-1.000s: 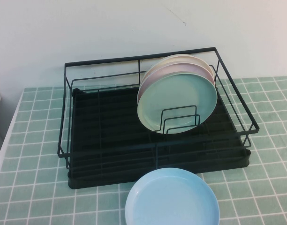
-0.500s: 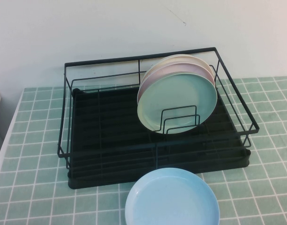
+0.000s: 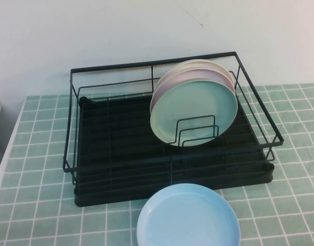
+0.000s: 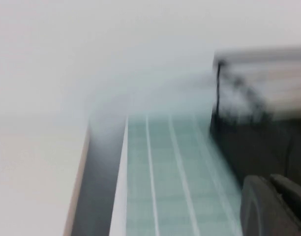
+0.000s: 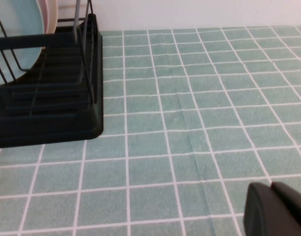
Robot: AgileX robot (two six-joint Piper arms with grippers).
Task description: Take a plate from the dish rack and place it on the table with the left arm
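Black and blurred, the left gripper point(image 4: 273, 206) hangs beside the dish rack point(image 3: 172, 148), holding nothing (finger spread unclear). The right gripper point(image 5: 278, 209) idles low over bare table point(image 5: 199, 123). Reaching looks barely begun; next, close on the plate point(image 3: 195, 110), standing frontmost in the rack. Pale green tiles, white wall point(image 3: 95, 31).

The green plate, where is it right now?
In the high view, the mint-green plate stands upright at the front of the stack in the dish rack's right half, just before the pink plate.
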